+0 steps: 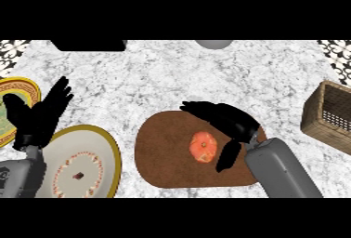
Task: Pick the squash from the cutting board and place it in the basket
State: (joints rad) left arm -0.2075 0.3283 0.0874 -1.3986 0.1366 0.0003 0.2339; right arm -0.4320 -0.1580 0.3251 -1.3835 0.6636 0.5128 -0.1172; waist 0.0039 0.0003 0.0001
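Head view. The squash, an orange rounded fruit, lies on the brown cutting board near the middle of the marble worktop. The right hand hangs above the board's upper right part, its fingers close together and reaching left, its thumb pointing down just beside the squash; nothing is held. The basket, woven and brown, stands at the right edge, well apart from the board. The left hand rests with fingers straight and up at the left, above a gold-rimmed plate; a second patterned plate shows at the far left edge. The step in hand appears to be the approach to the grasp. The next move calls for lowering the right hand so fingers and thumb close round the squash, then lifting it clear toward the basket.
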